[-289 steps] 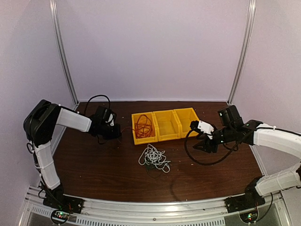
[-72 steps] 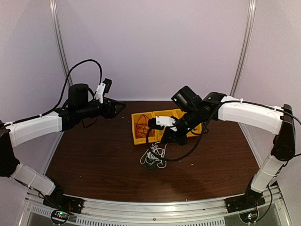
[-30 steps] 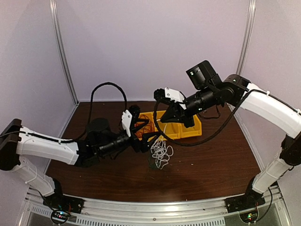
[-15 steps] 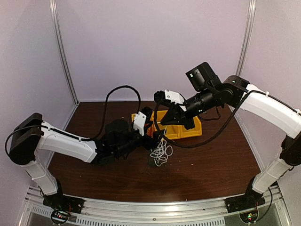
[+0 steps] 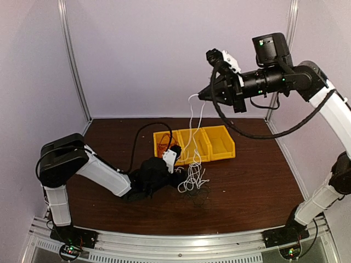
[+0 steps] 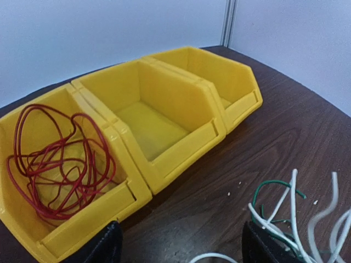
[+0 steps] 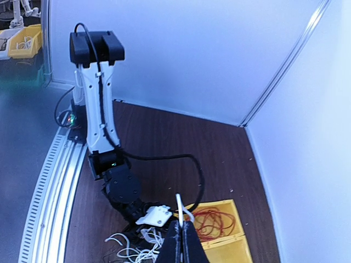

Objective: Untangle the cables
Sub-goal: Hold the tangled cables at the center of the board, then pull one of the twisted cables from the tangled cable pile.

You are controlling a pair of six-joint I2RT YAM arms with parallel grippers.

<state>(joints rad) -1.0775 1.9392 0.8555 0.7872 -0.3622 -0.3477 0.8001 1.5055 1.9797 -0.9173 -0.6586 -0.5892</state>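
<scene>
A clump of white cables [image 5: 192,178] with dark strands lies on the table in front of the yellow bins [image 5: 216,156]. One white cable [image 5: 193,123] rises in two slack strands from it to my right gripper [image 5: 203,96], which is raised high and shut on it; the pinched loop [image 7: 179,207] shows above the closed right gripper [image 7: 181,224]. My left gripper [image 5: 174,163] sits low at the clump's left edge, open, with white [image 6: 290,216] and green [image 6: 274,187] strands by its right finger [image 6: 262,247]. A red cable [image 5: 165,143] lies coiled in the left bin [image 6: 82,230].
The middle bin [image 6: 164,118] and right bin [image 6: 219,71] hold nothing. My left arm [image 7: 97,104] stretches across the dark wood table [image 5: 258,186]. Walls and metal posts [image 5: 74,60] close in the back and sides.
My right gripper has risen high, drawing the white cable out of the clump. My left arm has folded in beside the clump.
</scene>
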